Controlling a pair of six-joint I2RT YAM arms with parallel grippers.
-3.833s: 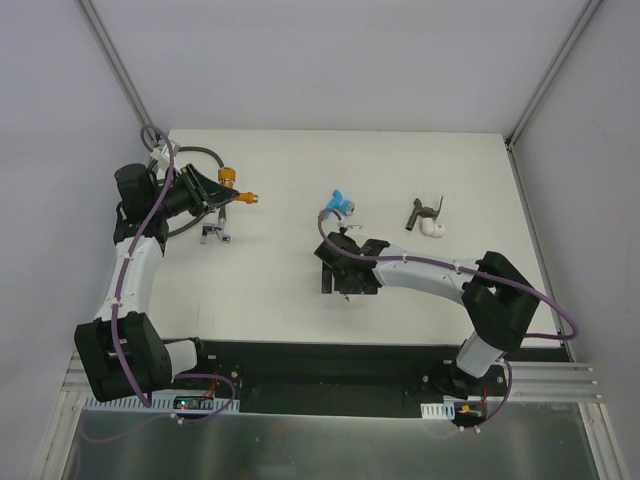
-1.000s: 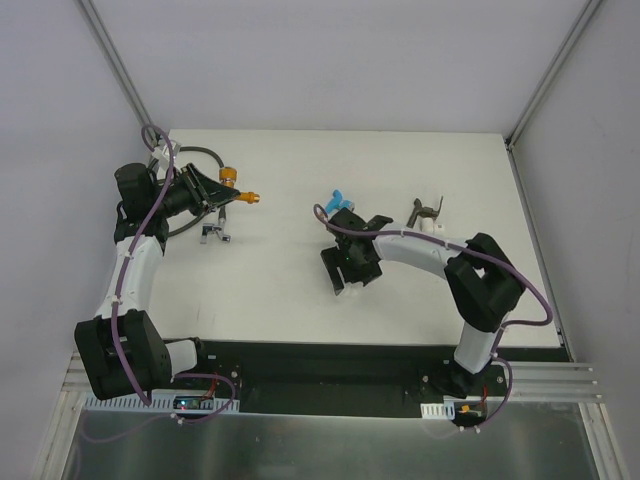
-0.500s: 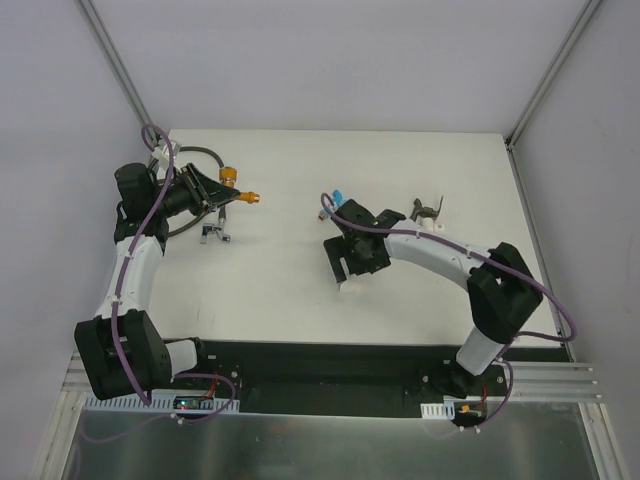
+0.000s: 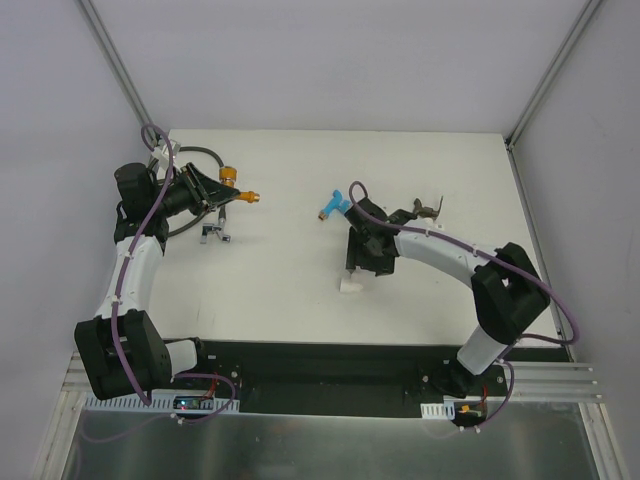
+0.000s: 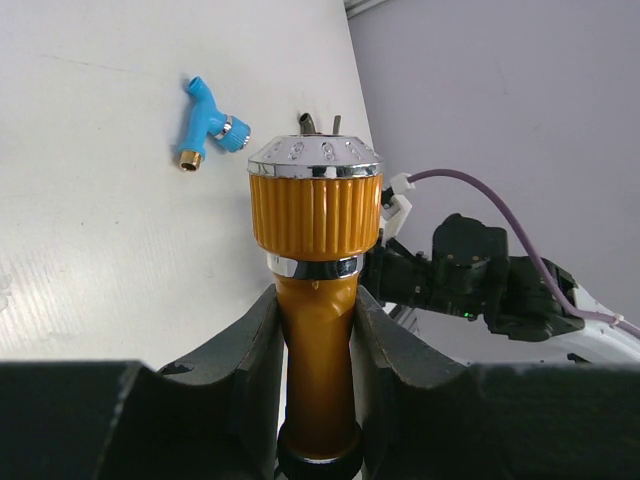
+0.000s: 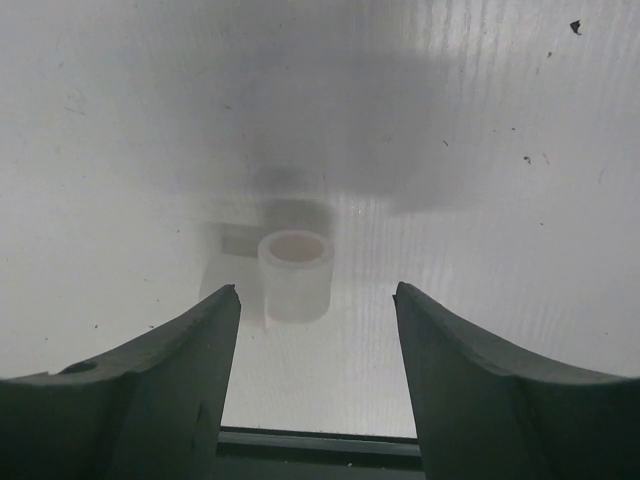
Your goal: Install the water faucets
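Observation:
My left gripper is shut on the shiny orange faucet at the table's back left, gripping its orange neck below the ribbed knob. The blue faucet lies on the table mid-back and also shows in the left wrist view. The dark grey-brown faucet lies to its right, partly behind my right arm. My right gripper is open and empty, hovering just behind a small white elbow fitting. That fitting sits between and beyond the open jaws in the right wrist view.
A black flexible hose curls round the left gripper at the back left corner. A small silver fitting lies just in front of the left gripper. The table's dark front edge shows below the right fingers.
My right arm has swung right and back. The white elbow fitting now lies uncovered on the table in front of the open right gripper, and the blue faucet is uncovered. The left arm has not moved.

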